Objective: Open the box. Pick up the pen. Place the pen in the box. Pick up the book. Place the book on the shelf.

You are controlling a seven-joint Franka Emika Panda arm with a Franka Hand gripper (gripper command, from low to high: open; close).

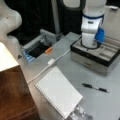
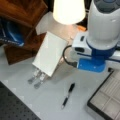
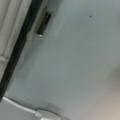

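A: The box (image 1: 96, 58) is seen at a front view's right, standing on the grey table (image 1: 65, 67), with its grey compartmented inside (image 1: 107, 50) exposed. The opening step is judged to be done, though the lid itself cannot be made out.

B: Is anything held by the gripper?

A: That cannot be told. The gripper itself is not shown clearly in any view; only the arm's white and blue wrist (image 1: 91, 30) is seen, hanging over the left part of the open box. In the wrist view only the box's edge (image 3: 17, 47), its small latch (image 3: 43, 23), a white cable and bare tabletop are shown, and no fingers appear.

B: Where is the pen?

A: The pen (image 1: 95, 87) is found lying flat on the table, near the box's front side and apart from it. In a front view it (image 2: 68, 95) is seen between the book and the box's corner (image 2: 105, 100). It is judged not yet picked up or placed.

B: And the book?

A: The book (image 1: 58, 91) is seen lying on the table, left of the pen, its binding edge along one long side. The shelf (image 1: 13, 95) is seen at the far left, with its pale top board (image 1: 6, 58). No book is seen on it, so that step is judged to remain.

B: Anything else?

A: A white cable (image 1: 46, 66) is laid across the table between the book and the box.
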